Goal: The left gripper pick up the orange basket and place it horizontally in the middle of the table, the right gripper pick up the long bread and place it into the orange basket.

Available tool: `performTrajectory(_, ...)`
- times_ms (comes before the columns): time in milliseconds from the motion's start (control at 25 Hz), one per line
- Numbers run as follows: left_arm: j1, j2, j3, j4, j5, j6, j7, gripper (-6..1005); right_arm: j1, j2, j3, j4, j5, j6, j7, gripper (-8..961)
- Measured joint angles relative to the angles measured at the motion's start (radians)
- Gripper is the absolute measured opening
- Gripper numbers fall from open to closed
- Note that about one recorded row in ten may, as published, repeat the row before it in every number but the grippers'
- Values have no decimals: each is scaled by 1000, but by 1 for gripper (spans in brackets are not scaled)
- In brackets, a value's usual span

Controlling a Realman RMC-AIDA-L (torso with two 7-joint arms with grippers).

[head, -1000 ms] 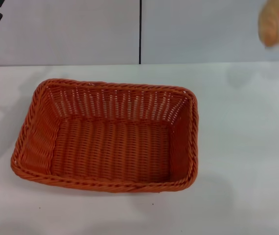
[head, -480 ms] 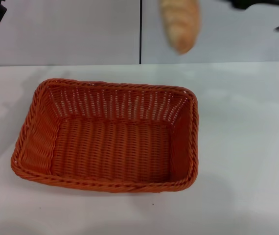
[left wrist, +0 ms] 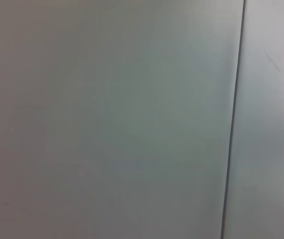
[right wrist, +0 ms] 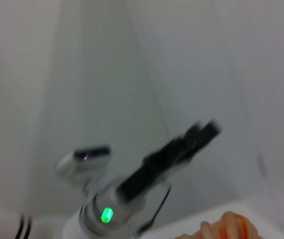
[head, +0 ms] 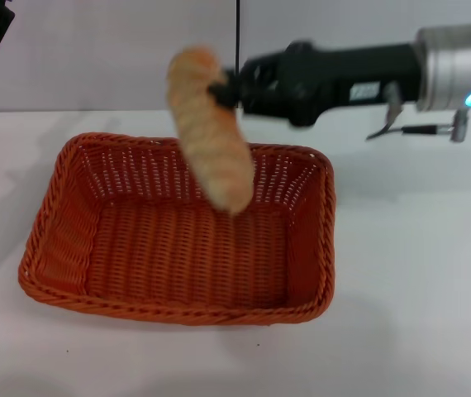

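Above the orange basket's [head: 178,248] far rim, right hand [head: 219,89] clamped on long bread [head: 209,132], hanging tilted.

The orange basket [head: 182,236] is a strong orange all over, woven in fine horizontal rows on its floor, upright ribs on its sloping walls and a braided twist along the rim. The long bread [head: 211,149] is pale tan-orange with cream bands spiralling around it; its end in the right wrist view [right wrist: 226,228] shows orange streaks between cream folds. The desk [head: 417,273] is plain white. The wall [head: 103,58] is light grey with one dark vertical seam. The right end effector [head: 219,89] is black on a silver-grey arm segment bearing a cyan-lit ring. The left end effector [right wrist: 202,133] is black, its arm showing a green light.
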Motion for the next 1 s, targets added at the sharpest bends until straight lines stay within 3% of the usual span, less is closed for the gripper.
performTrajectory(480,-9,0,7,-21,0,4,0,559,-15,8,-38,10,-34,14,29,363)
performTrajectory(680,-5,0,9,-27,0,9,0,559,-41,8,-28,2,-29,3,31,537)
performTrajectory(720,-3,0,9,-27,0,11,0,559,-54,8,-14,-6,-26,-2,31,572)
performTrajectory(1000,2,-2,-19,-49,0,32,3,559,-215,16,201,-49,67,-93,-73,566)
